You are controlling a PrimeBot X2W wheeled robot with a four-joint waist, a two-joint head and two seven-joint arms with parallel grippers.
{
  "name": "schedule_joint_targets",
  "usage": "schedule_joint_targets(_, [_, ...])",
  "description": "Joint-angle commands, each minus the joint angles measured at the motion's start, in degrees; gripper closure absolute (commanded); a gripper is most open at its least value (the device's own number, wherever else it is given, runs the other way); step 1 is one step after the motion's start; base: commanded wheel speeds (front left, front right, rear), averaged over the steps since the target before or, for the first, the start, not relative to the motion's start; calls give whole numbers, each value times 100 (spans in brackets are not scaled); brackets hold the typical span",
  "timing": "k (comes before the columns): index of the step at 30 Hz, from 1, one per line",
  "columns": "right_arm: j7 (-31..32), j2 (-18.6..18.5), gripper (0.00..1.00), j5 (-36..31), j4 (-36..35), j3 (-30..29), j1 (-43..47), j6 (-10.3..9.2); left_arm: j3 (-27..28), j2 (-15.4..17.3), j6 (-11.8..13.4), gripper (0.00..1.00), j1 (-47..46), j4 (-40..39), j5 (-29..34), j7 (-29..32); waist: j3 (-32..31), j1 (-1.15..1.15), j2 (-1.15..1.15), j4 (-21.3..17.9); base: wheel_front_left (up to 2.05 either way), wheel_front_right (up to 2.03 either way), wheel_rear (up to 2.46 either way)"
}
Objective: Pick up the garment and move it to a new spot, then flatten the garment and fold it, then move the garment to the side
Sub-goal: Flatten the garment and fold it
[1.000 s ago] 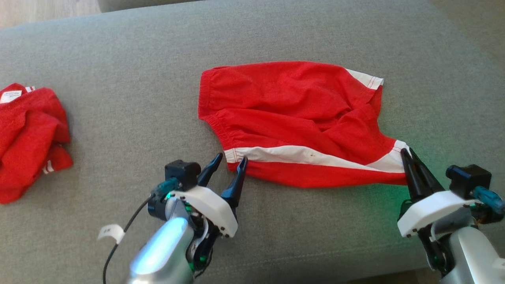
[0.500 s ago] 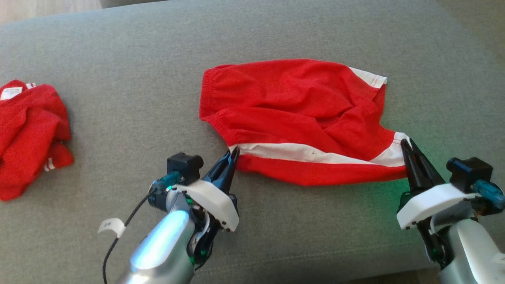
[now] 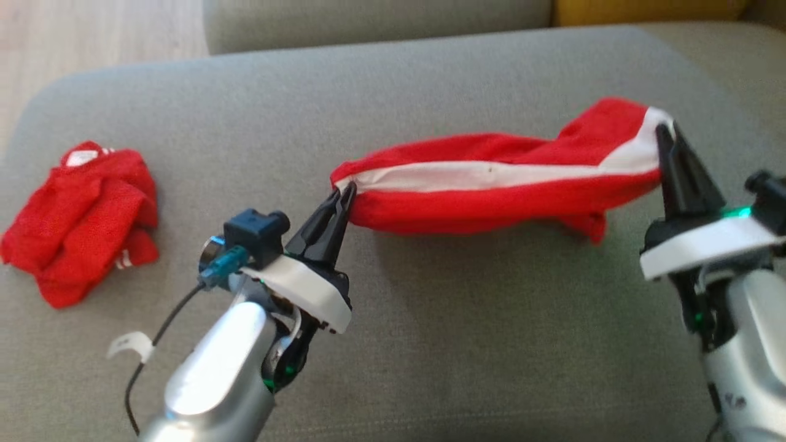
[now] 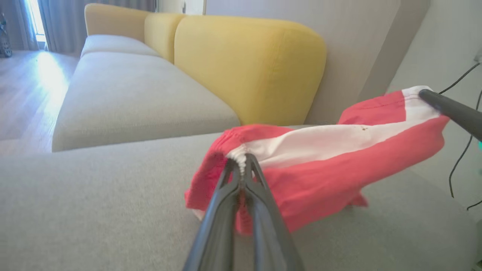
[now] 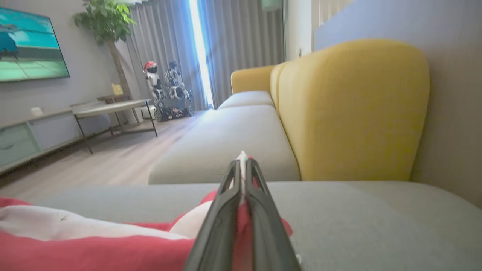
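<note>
The garment is a pair of red shorts with a white side stripe, held stretched in the air above the grey cushion. My left gripper is shut on its waistband corner at the left end. In the left wrist view the pinched waistband shows between the fingers, and the shorts hang off to the right. My right gripper is shut on the white leg hem at the right end, higher than the left. The right wrist view shows the white hem at the fingertips and the red cloth drooping left.
A second crumpled red garment lies at the cushion's left end. Beyond the grey cushion runs another grey seat with yellow backrests. Wooden floor lies at the far left. Black cables hang at the wall on the right.
The left gripper closed on the waistband corner. Both grippers then lifted the shorts off the cushion and carried them away from me, the right end higher. The head camera tilted upward.
</note>
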Motion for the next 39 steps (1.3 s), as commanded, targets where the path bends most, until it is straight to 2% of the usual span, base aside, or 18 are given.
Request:
schedule_joint_targets(1, [-103, -99, 100, 178, -217, 121, -372, -4, 260, 215, -6, 100, -304, -450, 29, 85, -258, 0, 0, 76, 0, 0, 0])
schedule_joint_targets(9, [-144, -66, 100, 675, -275, 124, -913, -4, 429, 523, 83, 100, -479, -1454, -66, 553, -544, 0, 0, 98, 0, 0, 0])
schedule_joint_targets(15, [-102, -12, 100, 905, -401, -44, -1139, -4, 676, 652, 296, 100, -493, -2152, -186, 724, -695, 0, 0, 92, 0, 0, 0])
schedule_joint_targets(22, [211, 120, 100, 780, -805, -416, -1130, -4, 841, 677, 528, 100, -460, -2801, -191, 686, -826, 0, 0, 148, 0, 0, 0])
schedule_joint_targets(27, [576, 419, 100, 535, -1445, -822, -802, -4, 811, 651, 658, 100, -326, -3177, -162, 688, -880, 0, 0, 228, 0, 0, 0])
schedule_joint_targets(34, [1321, 920, 100, 278, -2371, -1259, -225, -4, 663, 744, 662, 100, -159, -3504, -228, 986, -847, 0, 0, 315, 0, 0, 0])
schedule_joint_targets(37, [1619, 1024, 100, 210, -2537, -1365, -252, -4, 665, 829, 609, 100, -246, -3476, -298, 1179, -761, 0, 0, 313, 0, 0, 0])
schedule_joint_targets(39, [1822, 1067, 100, 160, -2513, -1393, -410, -4, 656, 804, 486, 100, -390, -3364, -517, 1381, -671, 0, 0, 311, 0, 0, 0])
